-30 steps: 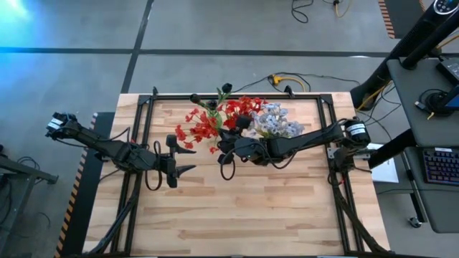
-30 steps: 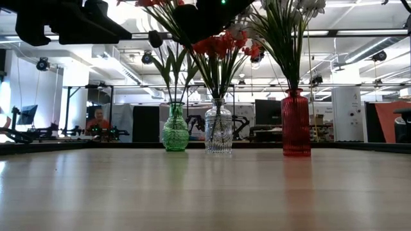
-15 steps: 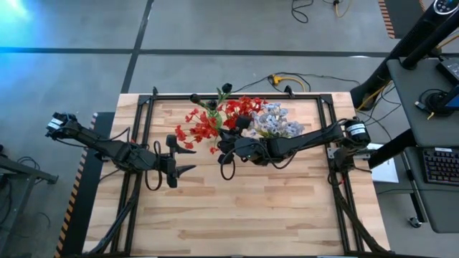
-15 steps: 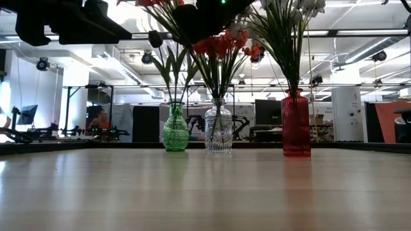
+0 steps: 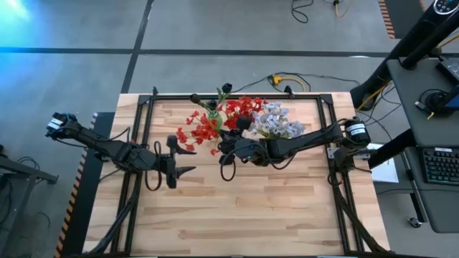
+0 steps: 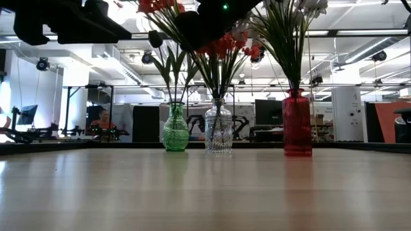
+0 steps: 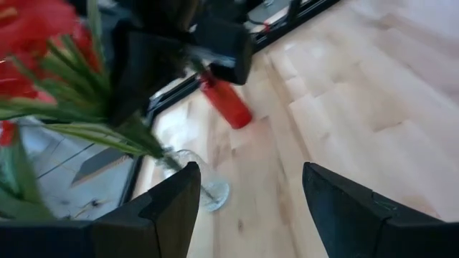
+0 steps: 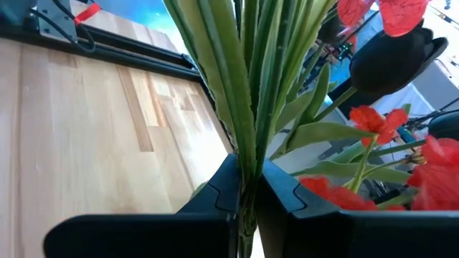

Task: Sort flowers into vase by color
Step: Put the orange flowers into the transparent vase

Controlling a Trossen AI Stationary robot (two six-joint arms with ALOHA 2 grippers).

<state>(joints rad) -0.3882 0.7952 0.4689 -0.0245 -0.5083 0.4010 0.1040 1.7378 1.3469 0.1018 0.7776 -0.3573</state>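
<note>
Three vases stand in a row near the table's far edge: a green vase [image 6: 174, 131], a clear vase [image 6: 218, 131] with red flowers [image 5: 242, 107], and a red vase [image 6: 297, 123] with pale blue-white flowers [image 5: 278, 122]. Dark buds [image 5: 224, 89] rise by the green vase. My right gripper [image 5: 222, 147] is shut on a red flower spray [image 5: 196, 130], held above the table just in front of the vases. My left gripper [image 5: 178, 158] hovers open, left of the spray, with nothing between its fingers. My right gripper pinches the red spray's bundle of green stems [image 8: 244, 154] between its two fingers, below the leaves. The fingers come roughly level from the table's right and lie across the stems. The spray is lifted clear of the table, its red blossoms [image 6: 157, 5] leaning toward the table's left.
A black frame rail [image 5: 237, 95] runs along the table's far edge behind the vases. The near half of the wooden table [image 5: 244, 215] is bare board. In the room beyond, a person [image 6: 104, 119] sits at a desk.
</note>
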